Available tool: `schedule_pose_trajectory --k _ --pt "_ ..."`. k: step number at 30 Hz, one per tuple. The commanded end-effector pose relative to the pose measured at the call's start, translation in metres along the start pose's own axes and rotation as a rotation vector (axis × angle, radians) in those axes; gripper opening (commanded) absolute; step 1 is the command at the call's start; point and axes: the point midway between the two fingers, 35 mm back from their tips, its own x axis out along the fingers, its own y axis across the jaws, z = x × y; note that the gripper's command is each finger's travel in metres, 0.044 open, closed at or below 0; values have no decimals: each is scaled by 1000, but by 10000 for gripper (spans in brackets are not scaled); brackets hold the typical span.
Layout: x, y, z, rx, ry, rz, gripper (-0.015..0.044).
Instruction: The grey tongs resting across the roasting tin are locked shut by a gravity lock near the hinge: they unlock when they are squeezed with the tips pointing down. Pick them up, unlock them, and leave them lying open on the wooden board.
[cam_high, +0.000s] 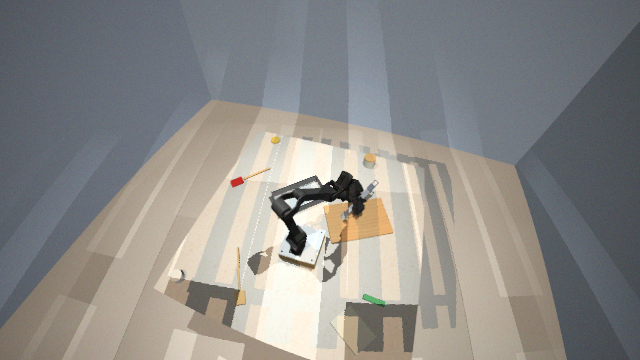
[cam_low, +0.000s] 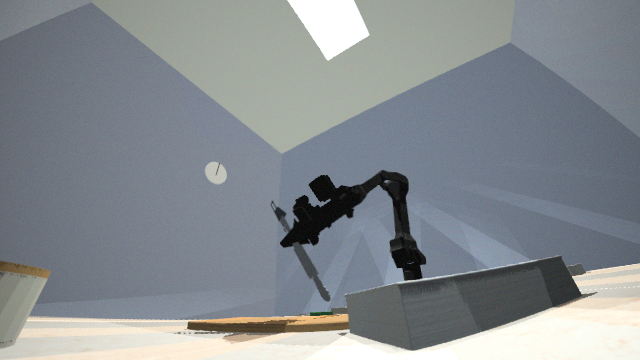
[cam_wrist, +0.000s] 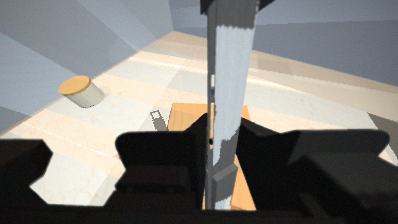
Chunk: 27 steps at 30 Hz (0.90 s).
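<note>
My gripper (cam_high: 358, 204) (cam_low: 294, 239) (cam_wrist: 217, 116) is shut on the grey tongs (cam_high: 370, 188) (cam_low: 305, 262) (cam_wrist: 231, 65), gripping them around mid-length. The tongs hang in the air, steeply tilted, with the hinge end up and the tips pointing down toward the wooden board (cam_high: 372, 225) (cam_low: 240, 325) (cam_wrist: 182, 117). The tips are clear of the board. The two arms of the tongs lie close together. The grey roasting tin (cam_high: 292, 187) (cam_low: 450, 300) stands beside the board, behind the arm, with nothing resting across it.
A cork-lidded jar (cam_high: 369, 160) (cam_wrist: 80, 92) stands beyond the board. A red spatula (cam_high: 237, 182), a yellow disc (cam_high: 275, 140), a wooden-handled tool (cam_high: 239, 270), a white cup (cam_high: 177, 274) and a green block (cam_high: 373, 299) lie scattered around the arm's base (cam_high: 302, 247).
</note>
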Motion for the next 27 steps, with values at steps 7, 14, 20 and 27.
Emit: schedule_pose_trajectory --k 7,14,20,27 --pt "-26 -9 9 57 -185 -9 -150" --pt "-26 -9 9 58 -188 -9 -150" --pt "-26 -9 9 58 -188 -9 -150" --pt "-26 -9 9 58 -188 -9 -150"
